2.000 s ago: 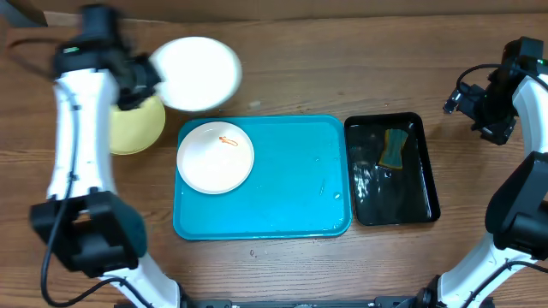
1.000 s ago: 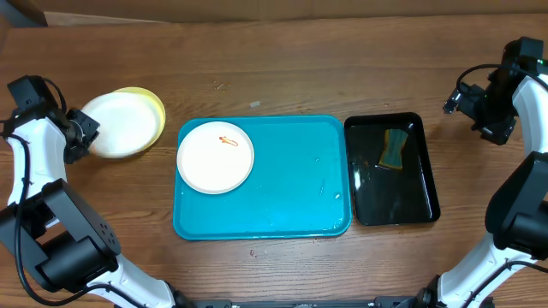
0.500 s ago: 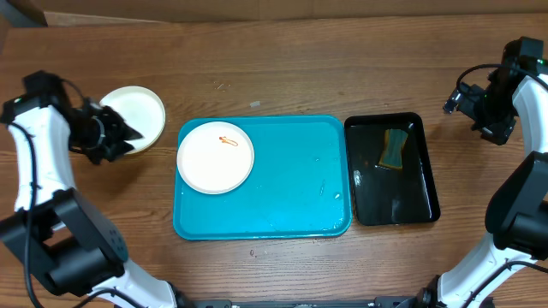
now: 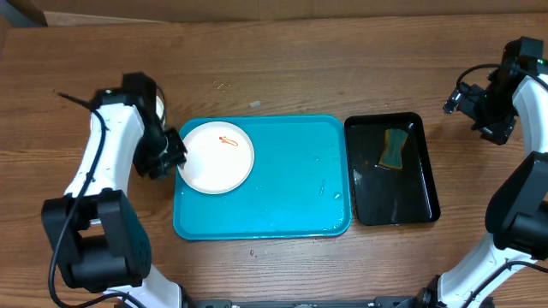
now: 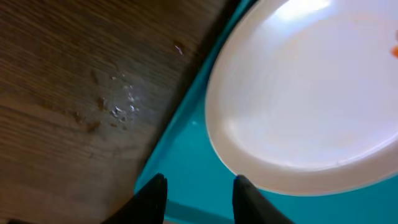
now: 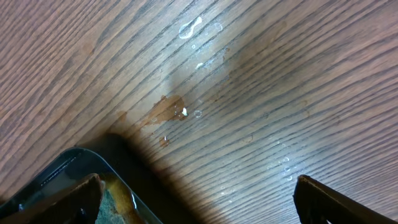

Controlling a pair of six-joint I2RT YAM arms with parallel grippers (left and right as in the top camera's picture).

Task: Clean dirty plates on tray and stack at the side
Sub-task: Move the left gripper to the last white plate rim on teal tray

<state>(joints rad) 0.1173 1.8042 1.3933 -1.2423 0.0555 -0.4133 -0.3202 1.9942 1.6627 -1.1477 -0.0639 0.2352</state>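
Observation:
One white dirty plate with an orange smear lies at the left end of the turquoise tray. My left gripper hovers over the tray's left rim, just beside that plate. In the left wrist view its fingers stand apart over the tray's rim, with nothing between them and the plate's edge just to their right. A pale sliver of another plate peeks out from under the left arm. My right gripper hangs wide open over bare wood at the far right.
A narrow black tray holding water and a sponge sits right of the turquoise tray. Its corner shows in the right wrist view, beside water drops on the wood.
The left arm set a white plate onto the yellow one at the left, let go, then swung right to the tray's left rim. The right arm has not moved.

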